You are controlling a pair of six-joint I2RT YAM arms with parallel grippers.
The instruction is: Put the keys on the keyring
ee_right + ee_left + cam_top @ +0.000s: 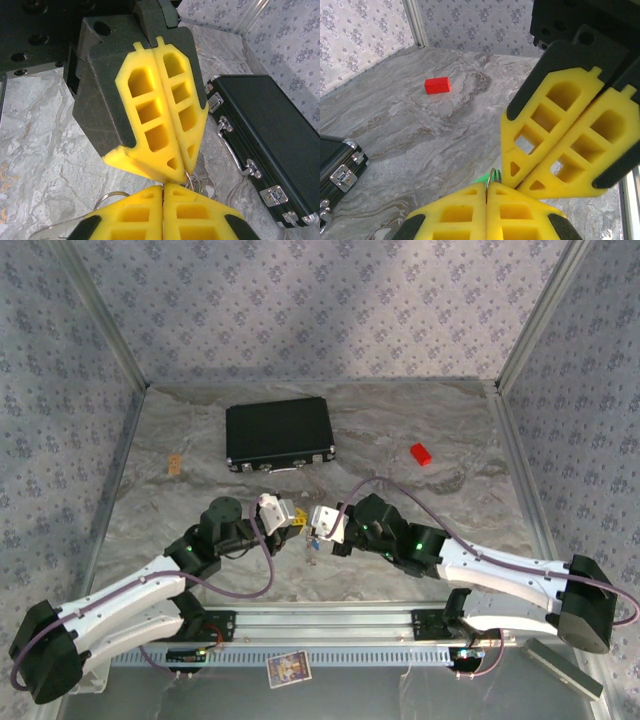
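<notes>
A thin metal ring (493, 174) beside the green key (481, 178) is pinched by the left tool (486, 187), met tip to tip by the right tool (163, 189), itself pressed together.

The table (440, 410) has a grey, marble-veined top. A black case (279, 434) with metal latches and a handle lies flat on it at about 11 o'clock from the middle. A small red block (421, 453) sits at 2 o'clock, well apart from the case. At 10 o'clock, near the left wall, lies a tiny tan scrap (175, 465), perhaps cardboard; it is too small to tell.
</notes>
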